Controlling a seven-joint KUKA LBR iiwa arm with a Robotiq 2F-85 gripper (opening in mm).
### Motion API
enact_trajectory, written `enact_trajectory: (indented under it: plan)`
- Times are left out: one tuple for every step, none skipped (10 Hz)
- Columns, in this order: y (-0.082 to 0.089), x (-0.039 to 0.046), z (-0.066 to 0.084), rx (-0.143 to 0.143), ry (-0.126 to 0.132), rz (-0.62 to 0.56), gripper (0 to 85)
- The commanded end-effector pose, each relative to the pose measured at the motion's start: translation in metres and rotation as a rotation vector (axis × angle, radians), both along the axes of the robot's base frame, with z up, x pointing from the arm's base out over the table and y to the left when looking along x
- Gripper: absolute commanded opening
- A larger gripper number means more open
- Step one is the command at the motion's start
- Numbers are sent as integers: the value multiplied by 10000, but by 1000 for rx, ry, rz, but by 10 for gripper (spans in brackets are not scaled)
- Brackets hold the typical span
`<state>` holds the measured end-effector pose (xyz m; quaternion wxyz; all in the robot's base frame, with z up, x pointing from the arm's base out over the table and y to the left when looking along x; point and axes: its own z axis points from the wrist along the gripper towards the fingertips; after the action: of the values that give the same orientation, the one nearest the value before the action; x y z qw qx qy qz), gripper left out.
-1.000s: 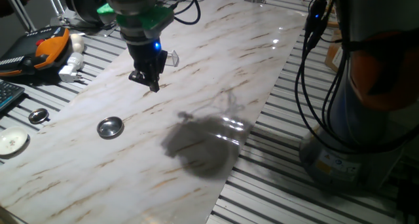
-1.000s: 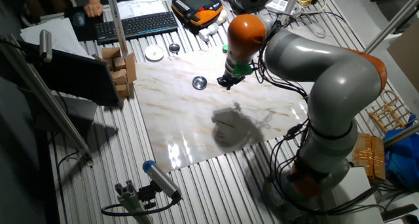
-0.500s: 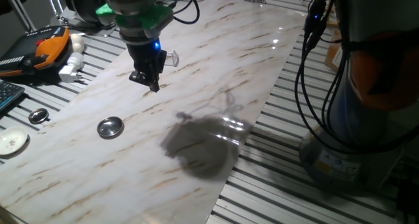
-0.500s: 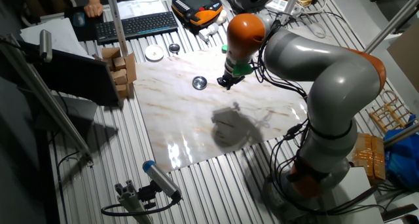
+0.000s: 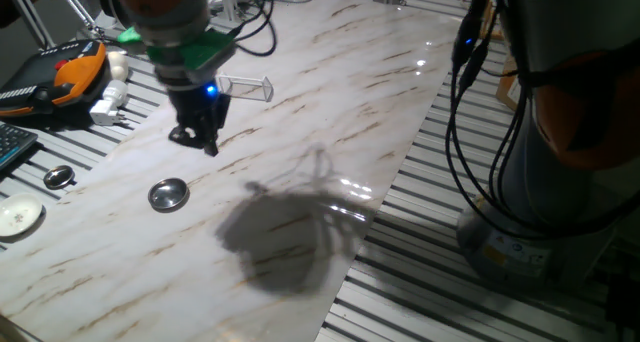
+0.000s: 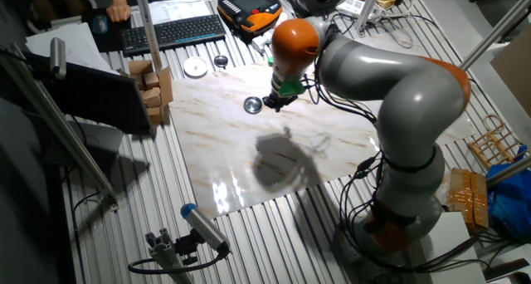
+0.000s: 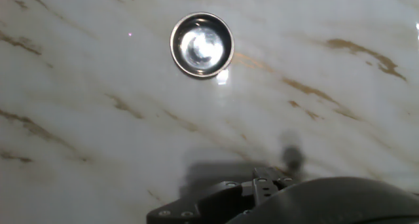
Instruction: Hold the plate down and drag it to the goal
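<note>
In one fixed view, my tool, a dark two-finger end under a green collar, hangs above the pale marble-patterned surface. The small round shiny silver metal plate lies on that surface, near the tool but clear of it, towards the near left. The small clear-plastic rectangular goal bracket stands behind the tool, well apart from the plate. I cannot tell from here whether the tool's fingers are together or apart.

In the other fixed view, the tool sits just beside the plate, not touching it. The fingers are too small to read.

In the hand view, the plate lies flat and upright near the top of the picture, off the tool's axis; only dark housing shows at the bottom edge, so the finger state is hidden.

To do this step well, I judge I should centre over the dish first, come straight down into its bowl inside the raised rim, and press firmly but evenly so it cannot tip or skid away before dragging.
</note>
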<state>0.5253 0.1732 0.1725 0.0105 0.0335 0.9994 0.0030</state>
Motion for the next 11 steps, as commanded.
enact_trajectory:
  plan:
    - [28,27,-34,3,2,0,0]
    - [93,76,-118,1,4,-5,0]
    - [161,114,-176,0,4,-11,0]
    - [232,149,-226,-8,5,-17,0]
    - [276,176,-270,-6,6,-25,0]
    - [297,217,-318,5,9,-28,0]
    - [305,240,-365,8,4,-28,0]
    - [325,259,-396,5,0,-29,0]
    - [337,268,-404,3,1,-29,0]
    - [337,271,-402,8,7,-21,0]
    - [337,271,-402,-5,9,-11,0]
